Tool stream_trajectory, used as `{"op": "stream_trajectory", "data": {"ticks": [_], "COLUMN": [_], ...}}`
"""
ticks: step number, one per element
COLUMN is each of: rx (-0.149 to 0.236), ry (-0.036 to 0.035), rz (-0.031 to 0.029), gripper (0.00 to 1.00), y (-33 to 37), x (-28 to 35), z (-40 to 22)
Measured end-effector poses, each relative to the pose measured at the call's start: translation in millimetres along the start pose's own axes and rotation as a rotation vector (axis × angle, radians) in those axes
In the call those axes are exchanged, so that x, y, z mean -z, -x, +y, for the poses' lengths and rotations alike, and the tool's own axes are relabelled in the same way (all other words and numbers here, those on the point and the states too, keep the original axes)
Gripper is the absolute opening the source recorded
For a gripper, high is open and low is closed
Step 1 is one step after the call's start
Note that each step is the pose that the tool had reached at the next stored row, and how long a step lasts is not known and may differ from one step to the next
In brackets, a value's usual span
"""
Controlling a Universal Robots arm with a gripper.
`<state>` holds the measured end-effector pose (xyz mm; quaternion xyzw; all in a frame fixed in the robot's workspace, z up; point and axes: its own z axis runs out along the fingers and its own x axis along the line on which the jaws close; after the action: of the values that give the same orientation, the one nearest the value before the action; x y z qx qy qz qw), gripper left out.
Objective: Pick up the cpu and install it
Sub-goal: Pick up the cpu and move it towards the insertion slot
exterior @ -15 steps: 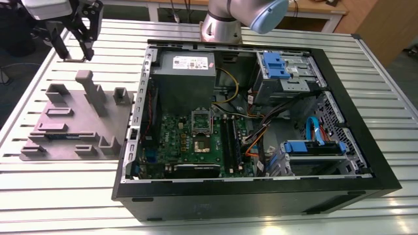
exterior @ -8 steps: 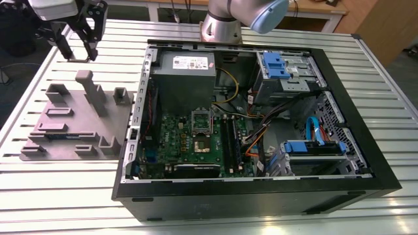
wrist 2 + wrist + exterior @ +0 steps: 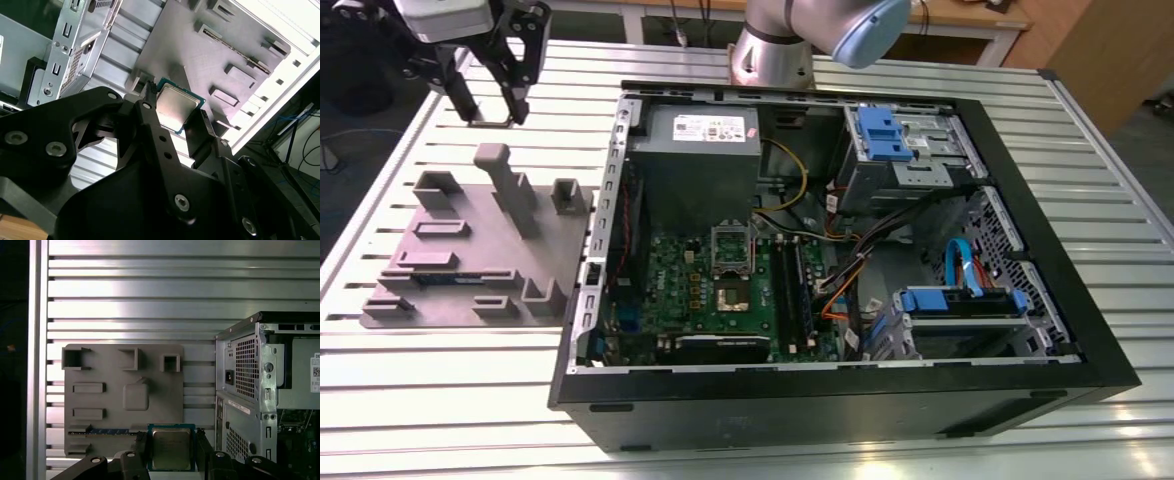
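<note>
Slatted metal table (image 3: 454, 400) lies beneath the gripper (image 3: 490, 100), whose fingers (image 3: 155, 130) pinch the cpu (image 3: 171, 449) by its edges; a loose grip could drop it.

Slatted aluminium table (image 3: 440, 400) lies beneath the gripper (image 3: 494, 112), ribs catching bright light; beyond the gripper, a wood-topped bench (image 3: 961, 12) and a brown wooden panel (image 3: 1101, 60).

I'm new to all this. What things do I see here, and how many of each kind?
cpu: 1, clamped in the gripper
gripper: 1
grey plastic fixture: 1
open computer case: 1
Total: 4
</note>
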<state>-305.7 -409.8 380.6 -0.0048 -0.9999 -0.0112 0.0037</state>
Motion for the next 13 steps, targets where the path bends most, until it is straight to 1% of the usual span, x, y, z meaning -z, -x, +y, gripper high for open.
{"op": "stream_trajectory", "data": {"ticks": [3, 4, 13], "rx": [0.0, 0.0, 0.0], "ry": [0.0, 0.0, 0.0], "rz": [0.0, 0.0, 0.0], "gripper": [0.47, 0.47, 0.47], "y": [1.1, 3.0, 4.7], "x": [0.0, 0.0, 0.0], "z": [0.0, 0.0, 0.0]}}
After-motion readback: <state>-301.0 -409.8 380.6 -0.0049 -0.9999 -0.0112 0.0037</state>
